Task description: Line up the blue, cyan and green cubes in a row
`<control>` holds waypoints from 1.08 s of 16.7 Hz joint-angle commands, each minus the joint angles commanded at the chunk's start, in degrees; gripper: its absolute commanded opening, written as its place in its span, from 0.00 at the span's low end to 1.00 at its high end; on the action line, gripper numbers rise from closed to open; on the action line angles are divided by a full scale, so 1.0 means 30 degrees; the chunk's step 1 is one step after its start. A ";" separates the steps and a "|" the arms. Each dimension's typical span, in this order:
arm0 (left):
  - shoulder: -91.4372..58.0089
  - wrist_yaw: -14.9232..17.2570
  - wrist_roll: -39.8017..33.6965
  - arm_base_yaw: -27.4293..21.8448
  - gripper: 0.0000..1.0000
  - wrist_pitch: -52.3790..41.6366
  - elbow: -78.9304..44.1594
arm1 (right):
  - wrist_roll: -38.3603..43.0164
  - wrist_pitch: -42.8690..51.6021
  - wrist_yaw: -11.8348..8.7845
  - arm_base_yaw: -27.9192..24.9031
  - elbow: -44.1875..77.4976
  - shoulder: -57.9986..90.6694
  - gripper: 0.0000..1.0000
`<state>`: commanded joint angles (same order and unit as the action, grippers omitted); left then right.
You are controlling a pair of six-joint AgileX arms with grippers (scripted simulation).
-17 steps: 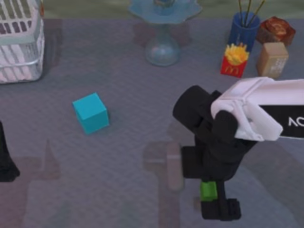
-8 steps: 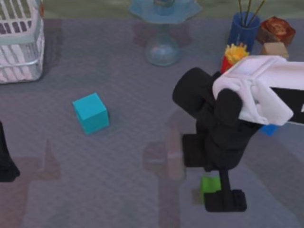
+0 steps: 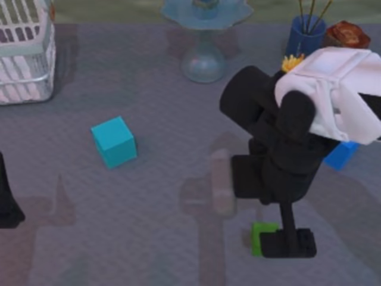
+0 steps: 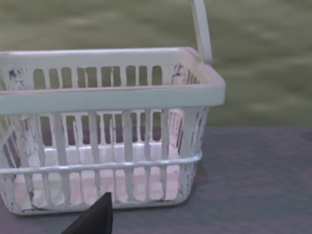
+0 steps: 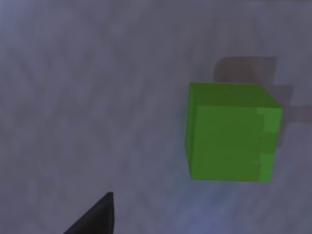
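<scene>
The small green cube [image 3: 258, 237] rests on the table near the front, right of centre, and fills the right wrist view [image 5: 229, 131], free of any grip. My right gripper [image 3: 287, 243] hangs open just to its right, one dark fingertip [image 5: 103, 214] showing well clear of the cube. The cyan cube [image 3: 113, 141] sits left of centre. A corner of the blue cube [image 3: 340, 155] peeks out from under the right arm. My left gripper [image 3: 7, 205] is parked at the table's left edge, its fingertip [image 4: 100, 219] before the basket.
A white slatted basket [image 3: 24, 53] [image 4: 112, 97] stands at the back left. At the back are a glass cake stand [image 3: 203, 59], a dark blue cup with sticks [image 3: 303, 36], a brown box [image 3: 348, 34] and a fries carton [image 3: 290, 61], mostly hidden by the arm.
The right gripper let go of the green cube, which now lies on the table. The arm has risen and drawn back to the right, uncovering part of the blue cube.
</scene>
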<state>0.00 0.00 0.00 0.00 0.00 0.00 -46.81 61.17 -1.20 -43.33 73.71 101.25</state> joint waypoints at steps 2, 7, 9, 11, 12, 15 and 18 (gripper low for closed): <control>-0.0579 0.0023 0.0245 -0.0138 1.00 -0.0406 -0.0581 | 0.0180 -0.0421 -0.0079 0.0252 -0.0363 -0.0504 1.00; -0.5548 0.0064 0.2171 -0.1055 1.00 -0.3655 -0.5492 | 0.1803 -0.3456 -0.0513 0.2288 -0.3217 -0.4819 1.00; -0.8932 0.0052 0.3338 -0.1567 1.00 -0.5656 -0.8550 | 0.2912 -0.5164 -0.0692 0.3534 -0.5080 -0.7667 1.00; -1.3012 0.0030 0.4638 -0.2133 1.00 -0.7912 -1.1898 | 0.4284 -0.7042 -0.0833 0.4965 -0.7365 -1.0954 1.00; -1.5231 0.0017 0.5322 -0.2431 1.00 -0.9109 -1.3628 | 0.5054 -0.8024 -0.0883 0.5729 -0.8650 -1.2706 1.00; -2.2227 -0.0024 0.7404 -0.3349 1.00 -1.2793 -1.8864 | 0.7529 -1.0984 -0.0927 0.8063 -1.2791 -1.8192 1.00; -2.8895 -0.0053 0.9385 -0.4243 1.00 -1.6327 -2.3791 | 0.9952 -1.3752 -0.0795 1.0194 -1.6789 -2.3369 1.00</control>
<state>-86.69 -0.16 28.16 -12.73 -48.98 -71.37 -16.95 19.91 -3.59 -12.75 23.34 31.14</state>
